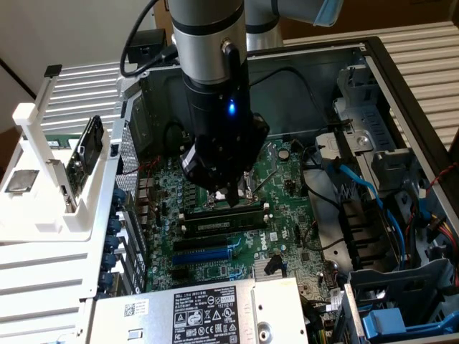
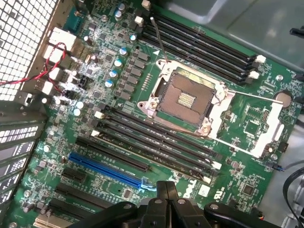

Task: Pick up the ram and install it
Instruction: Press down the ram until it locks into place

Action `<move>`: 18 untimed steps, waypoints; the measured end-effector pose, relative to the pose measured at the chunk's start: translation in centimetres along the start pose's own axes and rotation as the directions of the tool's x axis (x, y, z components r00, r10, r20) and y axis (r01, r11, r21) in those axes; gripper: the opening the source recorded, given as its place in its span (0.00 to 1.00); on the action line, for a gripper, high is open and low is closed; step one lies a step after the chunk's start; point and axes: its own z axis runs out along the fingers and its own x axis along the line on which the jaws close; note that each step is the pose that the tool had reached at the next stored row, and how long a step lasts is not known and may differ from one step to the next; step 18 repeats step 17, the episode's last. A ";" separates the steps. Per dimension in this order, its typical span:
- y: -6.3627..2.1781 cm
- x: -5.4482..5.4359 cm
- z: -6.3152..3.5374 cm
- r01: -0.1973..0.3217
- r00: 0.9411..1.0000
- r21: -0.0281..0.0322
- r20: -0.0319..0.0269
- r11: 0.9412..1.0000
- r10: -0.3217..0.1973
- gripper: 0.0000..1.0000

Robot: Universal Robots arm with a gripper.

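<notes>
The arm's wrist and gripper (image 1: 231, 195) stood in front of the CPU socket and hid most of it in the exterior view. The arm ran off that picture's top edge. The power supply (image 1: 215, 315) at the near side was cut by the bottom edge, its label print too small to read.

We see even, moderate light from above in both views, with the computer case (image 1: 401, 93) shadowed inside. A blue light (image 1: 231, 109) glows on the arm. The gripper (image 2: 166, 202) looks dark and soft along the lower edge.
</notes>
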 end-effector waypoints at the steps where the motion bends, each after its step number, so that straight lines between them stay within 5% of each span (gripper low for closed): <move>1: 0.00 0.0 0.00 -0.015 1.000 0.001 0.000 1.000 0.015 0.10; 11: 0.00 0.0 0.00 -0.153 0.988 0.010 -0.002 0.988 0.153 0.10; 18: 0.00 0.0 0.00 -0.158 0.987 0.010 -0.002 0.987 0.158 0.10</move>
